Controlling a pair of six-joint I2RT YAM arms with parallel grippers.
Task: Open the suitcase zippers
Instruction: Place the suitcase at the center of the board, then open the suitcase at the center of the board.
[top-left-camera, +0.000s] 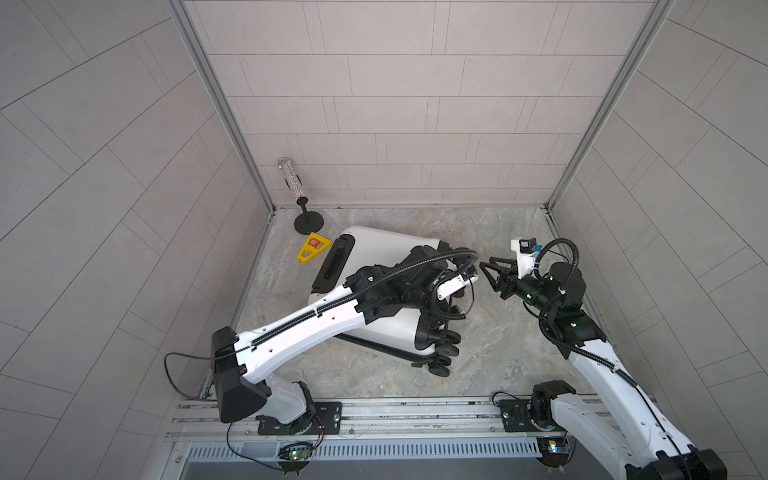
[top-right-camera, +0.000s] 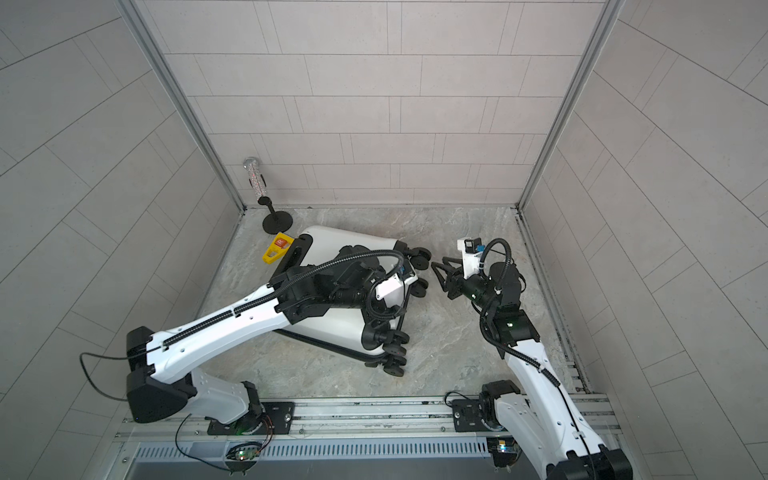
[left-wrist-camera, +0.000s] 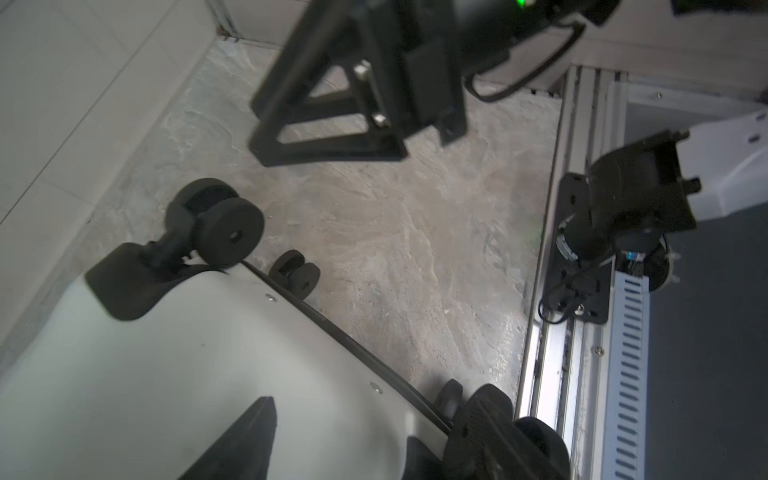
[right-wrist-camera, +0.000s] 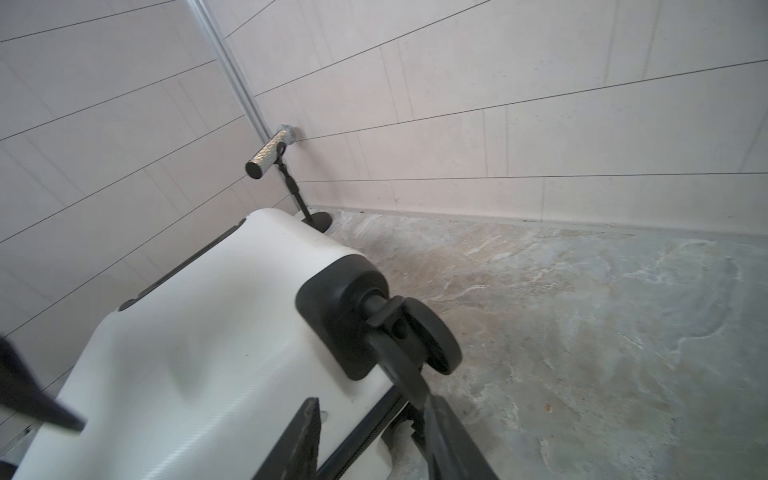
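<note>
- Left gripper: jaws spread, empty, above the suitcase shell.
- Right gripper: jaws apart (nothing held), just beside a wheel.

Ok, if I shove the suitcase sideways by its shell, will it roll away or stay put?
Likely slides, not rolls: the suitcase lies on its broad side, wheels sticking out sideways. Its smooth shell on the stone-patterned floor may skid or pivot easily. The hard shell should stay stiff, and lying this low it seems unlikely to tip.
</note>
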